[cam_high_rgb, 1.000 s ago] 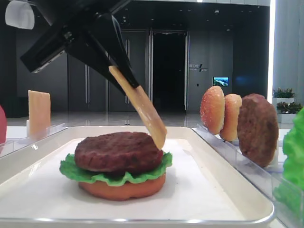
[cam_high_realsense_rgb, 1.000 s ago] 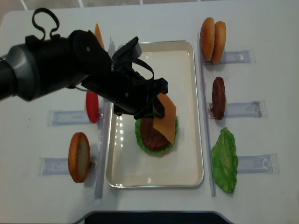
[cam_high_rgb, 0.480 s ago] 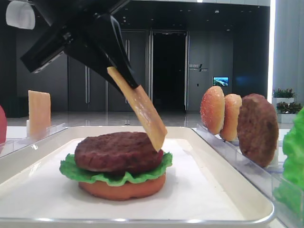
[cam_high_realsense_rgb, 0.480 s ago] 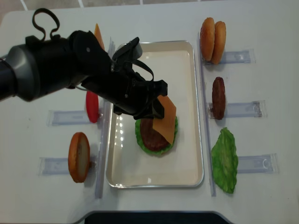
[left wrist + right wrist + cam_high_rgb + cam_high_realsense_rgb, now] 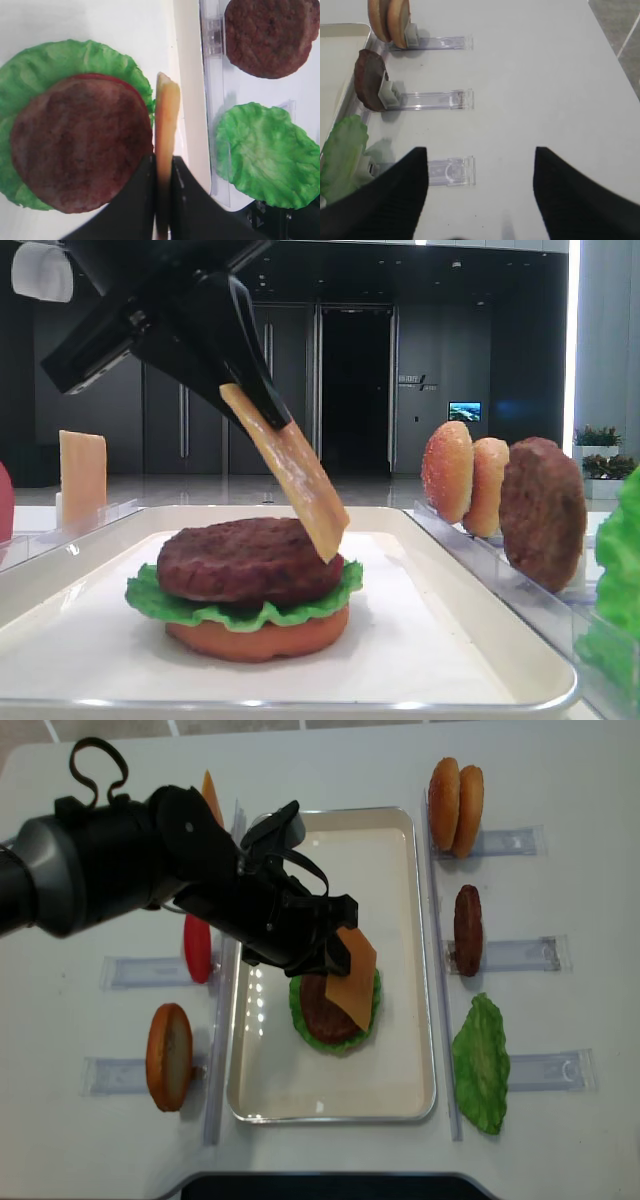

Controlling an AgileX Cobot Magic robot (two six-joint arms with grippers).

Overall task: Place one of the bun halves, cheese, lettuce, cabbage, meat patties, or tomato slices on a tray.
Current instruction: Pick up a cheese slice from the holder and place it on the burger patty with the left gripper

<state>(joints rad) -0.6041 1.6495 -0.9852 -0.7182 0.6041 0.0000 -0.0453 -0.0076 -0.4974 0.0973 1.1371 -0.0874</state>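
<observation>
While clamped, cheese [image 5: 287, 472] (edge-on), grip seemingly hidden

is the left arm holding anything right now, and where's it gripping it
Yes: the left end effector holds a cheese slice by its upper edge, tilted over the patty.

Table: white top [image 5: 560, 780], filling most of the overhead view.
Clear racks: narrow plastic strips on the table, left [image 5: 135, 972] and right [image 5: 510, 842] sides.
Background: dark hall with tall doors [image 5: 355, 390], far off.
Small screen: lit blue [image 5: 464, 411], far right.
Plants: green, in a planter [image 5: 600, 437], far right.
</observation>
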